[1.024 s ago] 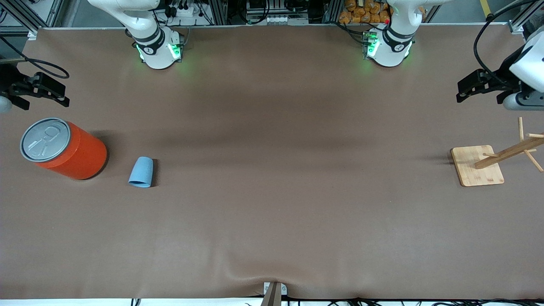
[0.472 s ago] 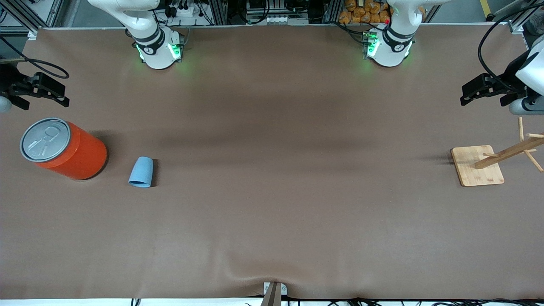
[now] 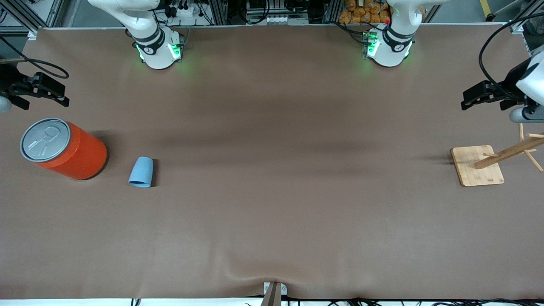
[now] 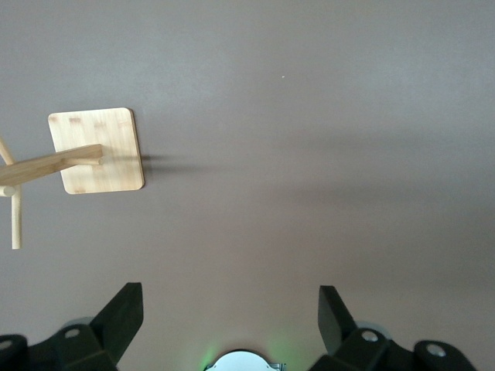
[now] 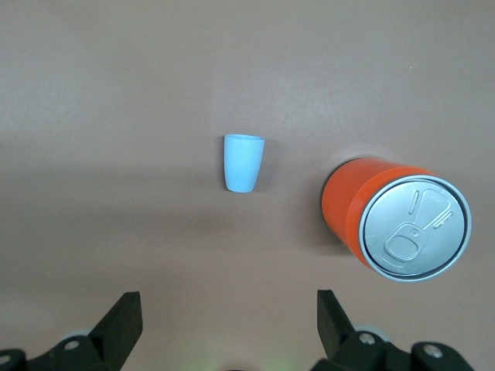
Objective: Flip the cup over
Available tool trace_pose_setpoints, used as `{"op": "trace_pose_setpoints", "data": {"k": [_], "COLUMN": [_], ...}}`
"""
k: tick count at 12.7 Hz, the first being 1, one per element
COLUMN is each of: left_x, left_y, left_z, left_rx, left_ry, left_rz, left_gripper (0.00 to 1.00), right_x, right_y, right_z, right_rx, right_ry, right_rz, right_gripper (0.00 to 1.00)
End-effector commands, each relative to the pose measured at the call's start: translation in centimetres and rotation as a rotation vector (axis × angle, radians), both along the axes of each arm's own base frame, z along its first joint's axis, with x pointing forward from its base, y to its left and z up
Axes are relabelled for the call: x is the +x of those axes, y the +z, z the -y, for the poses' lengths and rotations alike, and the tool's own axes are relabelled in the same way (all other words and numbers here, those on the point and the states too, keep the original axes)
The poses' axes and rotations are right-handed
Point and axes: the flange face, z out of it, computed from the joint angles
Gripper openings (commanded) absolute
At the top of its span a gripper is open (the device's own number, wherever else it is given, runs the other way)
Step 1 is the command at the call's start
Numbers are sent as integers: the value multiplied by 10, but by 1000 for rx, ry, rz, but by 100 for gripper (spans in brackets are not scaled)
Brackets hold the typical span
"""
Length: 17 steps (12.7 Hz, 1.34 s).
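The light-blue cup [image 3: 141,172] lies on its side on the brown table, its wide mouth toward the front camera, beside the orange can [image 3: 68,148]. It also shows in the right wrist view [image 5: 243,163], apart from the can [image 5: 371,209]. My right gripper [image 3: 63,95] is open and empty, up in the air at the right arm's end of the table, over the spot by the can. My left gripper [image 3: 465,98] is open and empty, up in the air at the left arm's end. Both show open in their wrist views, left [image 4: 230,309] and right [image 5: 230,313].
The big orange can has a grey pull-tab lid [image 3: 44,139]. A wooden peg stand on a square bamboo base [image 3: 474,168] stands at the left arm's end, also in the left wrist view [image 4: 100,151]. The brown table cover [image 3: 272,170] wrinkles at its front edge.
My left gripper has drifted a little toward the front of the table. The right gripper, the cup and the can have not moved.
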Motion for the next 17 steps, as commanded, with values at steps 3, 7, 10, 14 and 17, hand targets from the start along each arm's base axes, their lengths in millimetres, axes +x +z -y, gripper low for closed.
{"op": "trace_pose_setpoints", "data": {"k": [3,7,10,14,17], "left_x": [0,7,9,13,12], "left_y": [2,-11,-15,-23,-22], "left_z": [-10,-14,-9,-12,-12], "left_rx": [-5,-8,-10,-12,-11], "left_ry": [13,17,13,16,22], "left_rz": [11,-6,-13,-28,-29], "left_gripper": [100,100,100,100,100], "right_x": [-6,-4,-2,16,48], "right_y": [1,3,-3,-39,-105], "right_z": [3,2,-6,-16,-20], "right_rx": [-9,-6,9,0,16], "right_ry": [1,-6,8,40,45], "right_rz": [-4,1,-11,-85,-189], "right_gripper": [100,100,100,100,100]}}
